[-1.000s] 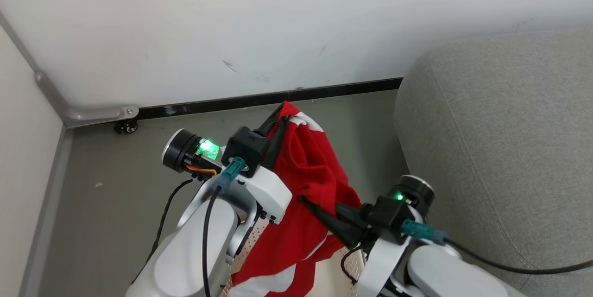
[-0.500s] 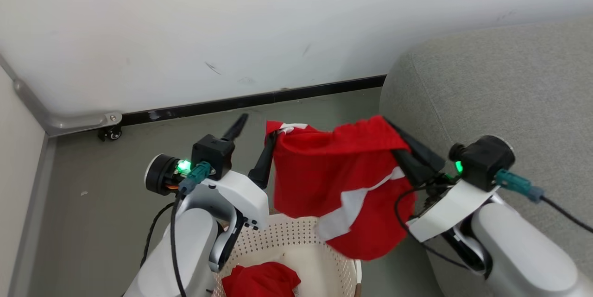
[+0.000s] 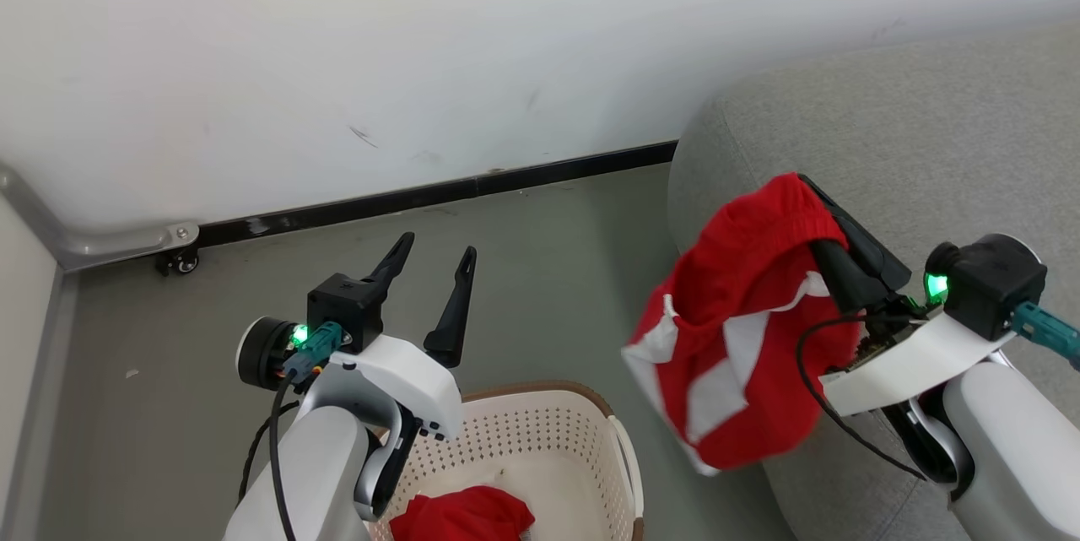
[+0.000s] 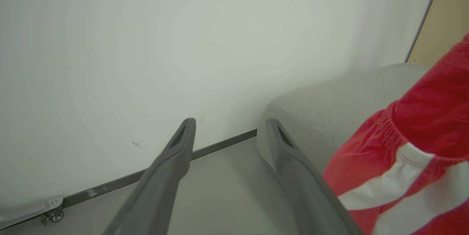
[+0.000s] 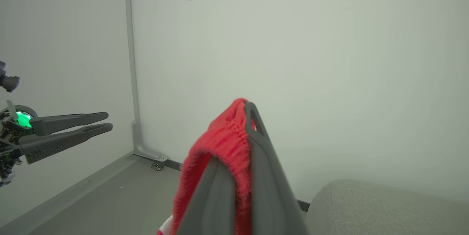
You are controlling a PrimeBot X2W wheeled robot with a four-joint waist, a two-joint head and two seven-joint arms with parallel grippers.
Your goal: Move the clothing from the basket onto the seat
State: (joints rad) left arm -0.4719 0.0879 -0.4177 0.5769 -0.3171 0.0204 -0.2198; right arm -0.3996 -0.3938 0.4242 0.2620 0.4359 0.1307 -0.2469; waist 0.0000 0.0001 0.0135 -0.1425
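Note:
My right gripper is shut on the elastic edge of a red garment with white trim. The garment hangs in the air against the left edge of the grey seat. From the right wrist, the clothing is bunched between the shut fingers. My left gripper stands open and empty above the floor, behind the cream basket. A second red garment lies in the basket. The left wrist view has the open left gripper, the seat and the hanging clothing.
A white wall with a black baseboard runs behind the grey floor. A metal frame foot with a small caster sits in the left corner. The right wrist view also catches my left gripper at its left edge.
My left gripper let go of the red garment and opened. My right gripper swung right with the garment to the seat's edge. The head camera turned a little right.

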